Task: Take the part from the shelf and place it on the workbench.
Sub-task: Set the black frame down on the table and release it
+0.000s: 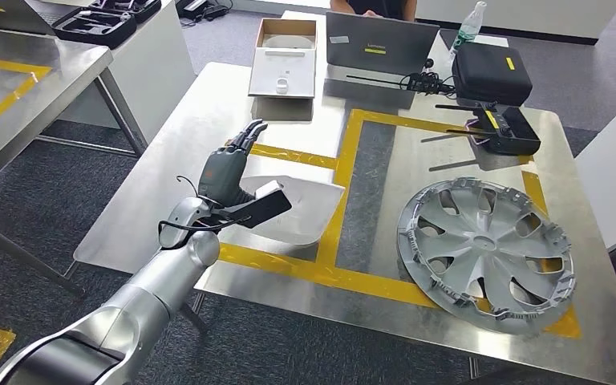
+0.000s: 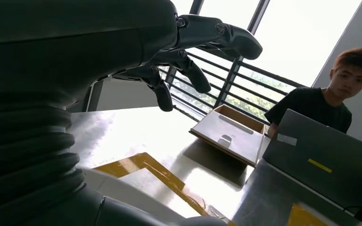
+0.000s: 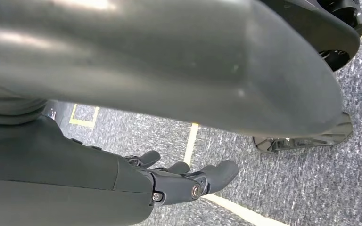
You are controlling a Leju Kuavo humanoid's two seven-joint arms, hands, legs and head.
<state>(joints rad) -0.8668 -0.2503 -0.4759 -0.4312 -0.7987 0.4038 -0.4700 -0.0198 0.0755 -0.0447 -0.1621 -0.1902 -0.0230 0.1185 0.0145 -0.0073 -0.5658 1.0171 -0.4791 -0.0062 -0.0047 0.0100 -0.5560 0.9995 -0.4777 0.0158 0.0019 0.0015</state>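
Note:
The white, curved plastic part (image 1: 301, 204) lies on the steel workbench (image 1: 208, 120), straddling the yellow tape line near the front left. My left hand (image 1: 233, 172) hovers right over its left end, fingers stretched out and spread and the thumb above the part's edge, gripping nothing. In the left wrist view the fingers (image 2: 188, 42) stand apart in the air, with the part's pale surface (image 2: 136, 188) below them. My right hand (image 3: 184, 181) hangs beside my body above the carpet, fingers loosely extended and holding nothing.
A silver hubcap (image 1: 485, 253) lies at the front right of the bench. At the back stand an open cardboard box (image 1: 285, 56), a grey laptop (image 1: 381, 44), a black case (image 1: 493, 72), a controller (image 1: 501, 128) and a bottle (image 1: 469, 24). A person (image 2: 330, 101) sits behind the laptop. Another table (image 1: 16, 88) stands left.

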